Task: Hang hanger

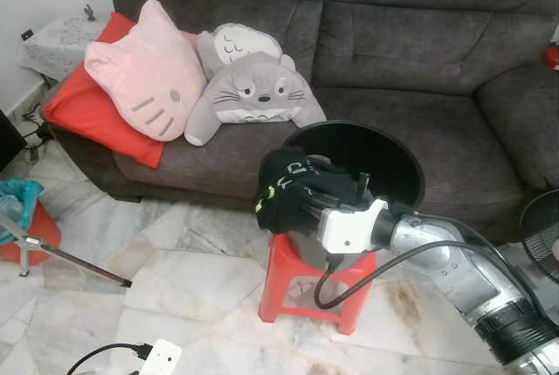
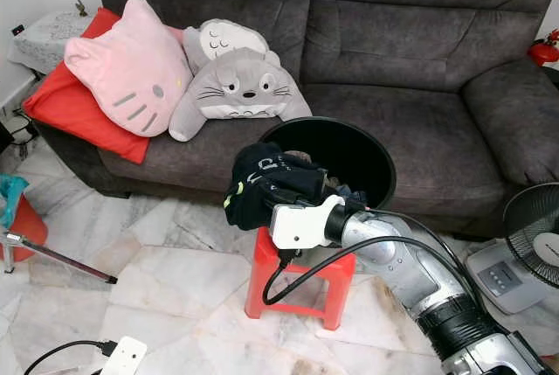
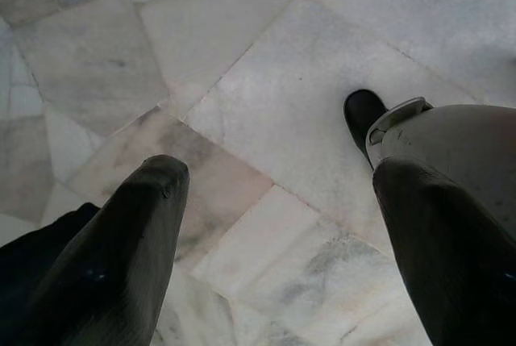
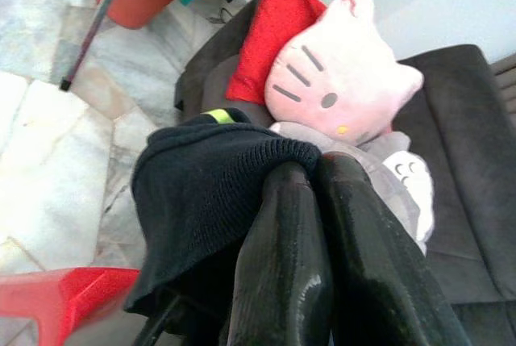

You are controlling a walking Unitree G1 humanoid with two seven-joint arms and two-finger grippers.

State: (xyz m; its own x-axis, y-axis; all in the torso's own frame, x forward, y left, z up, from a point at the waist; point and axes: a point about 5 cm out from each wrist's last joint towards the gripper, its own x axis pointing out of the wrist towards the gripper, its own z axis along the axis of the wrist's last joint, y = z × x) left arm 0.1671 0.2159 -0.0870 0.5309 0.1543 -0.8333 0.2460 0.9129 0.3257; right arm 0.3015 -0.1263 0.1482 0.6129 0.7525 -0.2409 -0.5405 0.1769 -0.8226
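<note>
The right gripper (image 4: 310,177) is reaching over the rim of a round black basket (image 1: 397,152) that is sitting on a red plastic stool (image 1: 288,283), and its fingers (image 4: 282,265) are clenching a dark knitted garment (image 1: 288,187) bunched at the basket's near edge. No hanger can be made out anywhere in these pictures, nor any rail or hook to hang it on, so the task appears to be at an early stage: the garment is only being gripped at the basket, and finding a hanger and hanging it all seem to be left. The garment is looking soft and ribbed, nearly black with a small yellow-green tag and pale lettering, and it is draping limply over the rim. The basket is looking smooth and glossy, with more dark clothes lying inside. Behind it, a grey fabric sofa (image 1: 410,52) is carrying a pink plush cat cushion (image 1: 144,69), a grey plush creature cushion (image 1: 249,86) and a flat red cushion (image 1: 83,108). The floor (image 1: 175,261) is polished pale marble in irregular slabs. The left gripper (image 3: 274,233) is hanging idle over that floor, its blunt black fingers spread wide apart and holding nothing.
</note>
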